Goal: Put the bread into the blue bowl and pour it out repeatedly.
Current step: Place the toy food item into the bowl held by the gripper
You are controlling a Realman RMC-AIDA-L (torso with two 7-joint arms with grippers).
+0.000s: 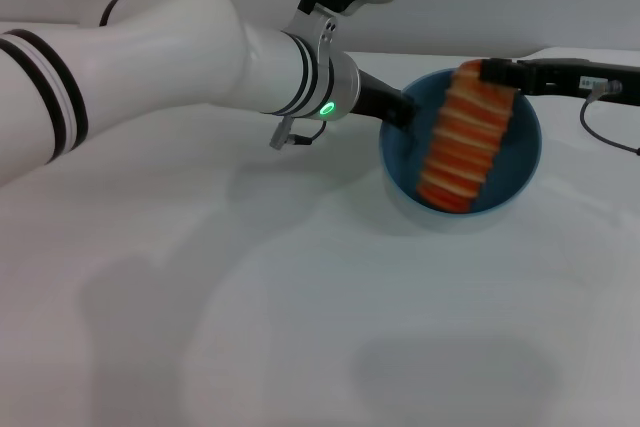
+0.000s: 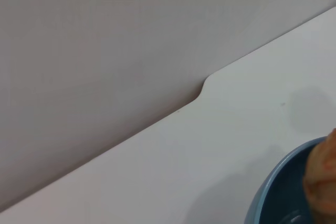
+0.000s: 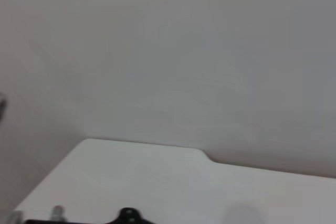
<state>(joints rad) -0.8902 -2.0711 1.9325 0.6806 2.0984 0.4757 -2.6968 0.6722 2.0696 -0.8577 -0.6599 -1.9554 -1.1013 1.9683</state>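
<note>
Head view: the blue bowl (image 1: 460, 142) sits on the white worktop (image 1: 300, 327), upright, its opening seen from above. The bread (image 1: 465, 137) lies inside it, orange face with cream stripes showing, one end low in the bowl and the other rising above the far rim.

The left end effector (image 1: 400, 112) reaches in from the left and meets the far-left rim of the bowl; it appears clenched on that rim, though the fingertips themselves are hidden against the blue wall. The right end effector (image 1: 495, 72) comes in from the right and is clenched on the upper end of the bread.

Left wrist view: only a curved section of the bowl's rim (image 2: 294, 182) and a blurred tan edge of the bread (image 2: 320, 182) show, with bare worktop (image 2: 210, 145) and a grey wall (image 2: 105, 51) behind. No fingers appear.

Right wrist view: neither bowl nor bread appears, only worktop (image 3: 157, 182), wall and a dark fitting (image 3: 128, 216) at the picture's edge.
</note>
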